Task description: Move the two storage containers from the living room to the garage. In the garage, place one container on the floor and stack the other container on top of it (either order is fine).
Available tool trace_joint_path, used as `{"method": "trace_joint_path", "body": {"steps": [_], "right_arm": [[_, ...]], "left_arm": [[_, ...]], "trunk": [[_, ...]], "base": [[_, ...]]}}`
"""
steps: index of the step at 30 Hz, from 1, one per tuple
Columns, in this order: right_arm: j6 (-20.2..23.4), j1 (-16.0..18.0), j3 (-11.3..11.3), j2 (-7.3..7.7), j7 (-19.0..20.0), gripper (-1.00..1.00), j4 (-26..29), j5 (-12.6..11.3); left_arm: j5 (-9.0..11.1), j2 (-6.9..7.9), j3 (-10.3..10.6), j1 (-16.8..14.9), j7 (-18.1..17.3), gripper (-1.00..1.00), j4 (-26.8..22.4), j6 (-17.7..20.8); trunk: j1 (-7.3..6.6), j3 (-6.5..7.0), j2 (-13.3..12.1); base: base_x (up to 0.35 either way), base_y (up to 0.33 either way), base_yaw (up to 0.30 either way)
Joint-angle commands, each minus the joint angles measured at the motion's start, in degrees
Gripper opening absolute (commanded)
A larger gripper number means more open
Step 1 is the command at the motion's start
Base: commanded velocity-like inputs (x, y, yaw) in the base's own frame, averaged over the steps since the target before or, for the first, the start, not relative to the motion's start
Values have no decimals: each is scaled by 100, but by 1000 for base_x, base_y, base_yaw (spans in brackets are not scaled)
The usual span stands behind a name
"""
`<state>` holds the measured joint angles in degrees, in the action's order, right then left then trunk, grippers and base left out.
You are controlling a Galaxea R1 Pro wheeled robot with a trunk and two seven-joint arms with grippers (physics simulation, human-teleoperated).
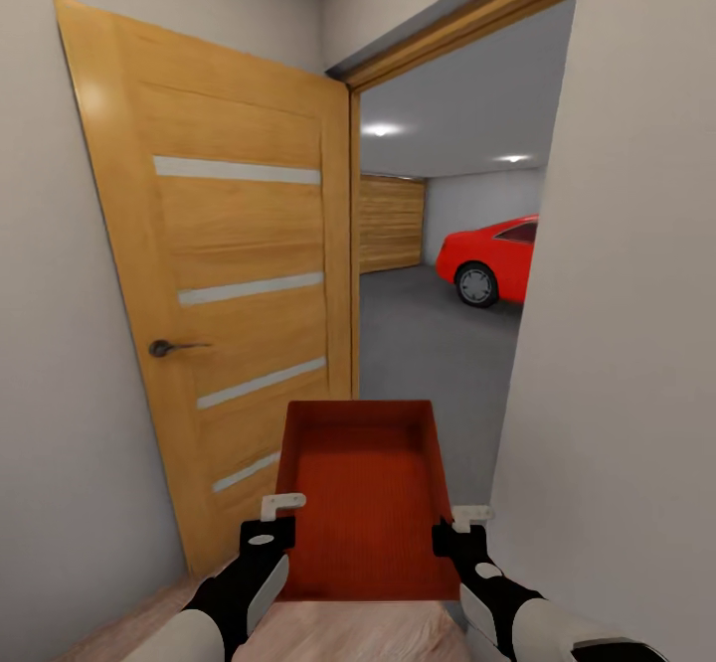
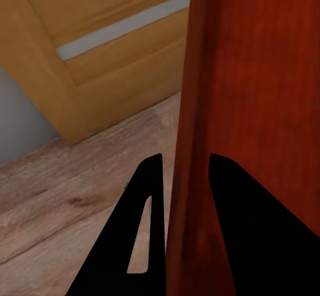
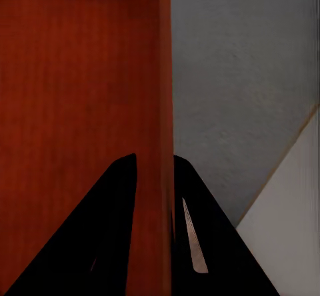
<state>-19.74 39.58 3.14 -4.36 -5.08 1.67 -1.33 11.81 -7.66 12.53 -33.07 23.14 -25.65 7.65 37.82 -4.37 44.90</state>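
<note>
Garage (image 1: 438,334): seen through an open doorway, with dark grey concrete floor (image 1: 413,364), pale walls, two ceiling spotlights and a wood-panelled door at the far end. Wooden door (image 1: 229,324): swung open against the left wall, honey-toned, four pale horizontal strips, dark lever handle (image 1: 164,348) on its left side. White wall (image 1: 626,344): fills the right side of the doorway. Red car (image 1: 494,259): parked at the far right of the garage, rear portion and one wheel visible past the wall edge. Storage container (image 1: 360,498): one red-orange open-topped box, carried level in front of the robot at the threshold, its far end over the concrete, its near end over light wood planks (image 1: 328,637). Left pincer (image 1: 282,505): clamped on the container's left wall, one black finger (image 2: 150,229) outside and one inside. Right pincer (image 1: 470,515): clamped likewise on the container's right wall, the thin wall sandwiched between its two black fingers (image 3: 117,229), grey concrete beyond.
</note>
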Motion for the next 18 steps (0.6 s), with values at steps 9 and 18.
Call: {"method": "trace_joint_path", "body": {"steps": [9,18], "right_arm": [[-13,4,-45,-3,7,-100,-17,-8],[-13,6,-50,-5,7,-100,-17,-11]], "left_arm": [[-12,2,4,-6,42,-100,-28,26],[-12,2,5,-6,42,-100,-42,24]], "trunk": [[5,-9,8],[5,-9,8]], "base": [[300,218,-172],[297,224,-74]]}}
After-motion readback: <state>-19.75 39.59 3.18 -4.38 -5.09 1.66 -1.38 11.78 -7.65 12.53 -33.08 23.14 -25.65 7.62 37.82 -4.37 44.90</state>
